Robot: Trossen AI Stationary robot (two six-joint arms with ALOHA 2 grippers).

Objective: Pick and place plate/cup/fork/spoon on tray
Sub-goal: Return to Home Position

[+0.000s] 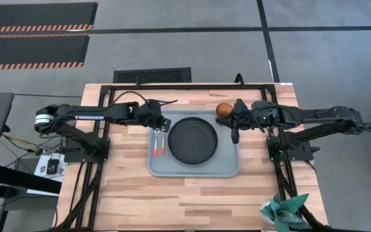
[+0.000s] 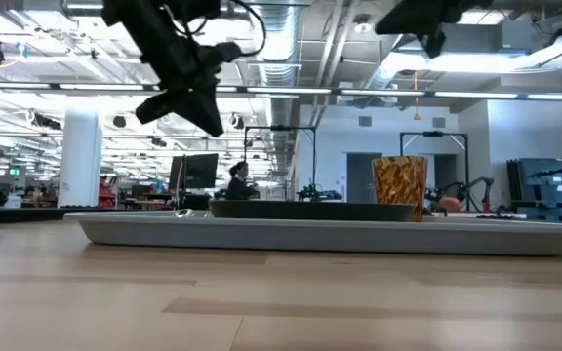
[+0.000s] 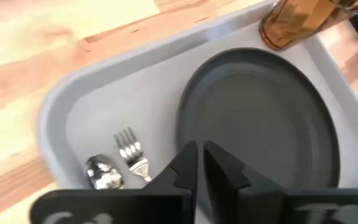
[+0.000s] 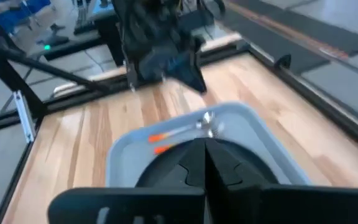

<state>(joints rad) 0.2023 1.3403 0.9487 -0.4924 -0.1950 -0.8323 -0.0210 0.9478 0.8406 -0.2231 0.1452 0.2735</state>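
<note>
Lying beneath left claw: fork

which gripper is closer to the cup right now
Right. The right gripper hangs just beside the cup, at the tray's far right corner. The left gripper is across the plate, above the fork and spoon.

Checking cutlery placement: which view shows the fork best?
The left wrist view: the fork shows its tines clearly, lying beside the spoon on the tray. The high view shows only a small orange handle; the right wrist view blurs both; the low view hides it.
</note>
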